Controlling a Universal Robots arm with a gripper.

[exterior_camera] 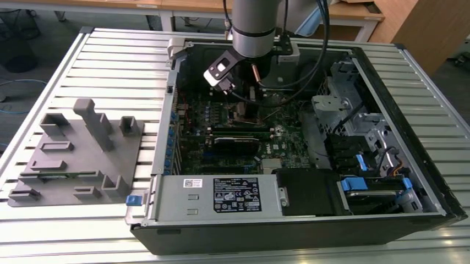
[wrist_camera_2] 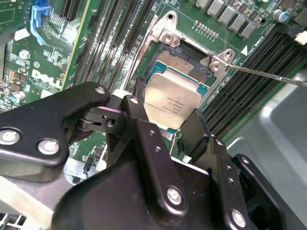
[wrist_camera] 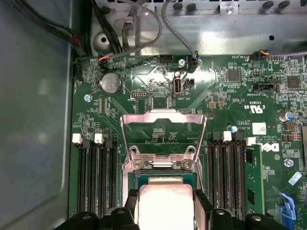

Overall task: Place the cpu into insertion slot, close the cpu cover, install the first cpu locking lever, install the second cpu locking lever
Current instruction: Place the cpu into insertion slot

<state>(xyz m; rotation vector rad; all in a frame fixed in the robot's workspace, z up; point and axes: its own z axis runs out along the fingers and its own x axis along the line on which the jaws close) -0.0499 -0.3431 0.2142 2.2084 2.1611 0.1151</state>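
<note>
While clamped in pincer [wrist_camera_2: 167, 102], cpu [wrist_camera_2: 175, 97] sits over insertion slot [wrist_camera_2: 180, 59].

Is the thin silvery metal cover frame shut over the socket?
No; in the first wrist view the thin silvery metal cover frame stands swung open, green board showing through it.

I see the slatted metal counter [exterior_camera: 103, 60] carrying two things: an open computer case [exterior_camera: 294, 236] lying on its side across the middle and the exterior view's right, and a grey moulded parts holder [exterior_camera: 74, 159] on the exterior view's left, just beside the case
</note>
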